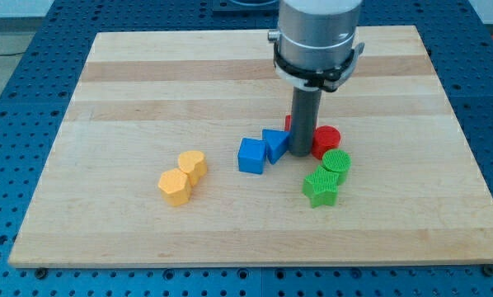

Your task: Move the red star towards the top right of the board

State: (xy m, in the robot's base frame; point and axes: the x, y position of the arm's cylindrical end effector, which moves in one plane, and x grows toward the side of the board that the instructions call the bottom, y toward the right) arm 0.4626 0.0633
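Camera view: wooden board (147, 74) with block cluster, rod among the blocks

My tip (301, 153) stands between blue triangle (274, 144) and red cylinder (326, 140); no pincer fitted, so no jaw state to tell. Red star (288, 123) only a sliver behind the rod, shape unclear, near board centre. Also: blue cube (251, 155), green cylinder (336, 162), green star (321, 186), yellow pair (182, 177). Move to top right apparently all still to do
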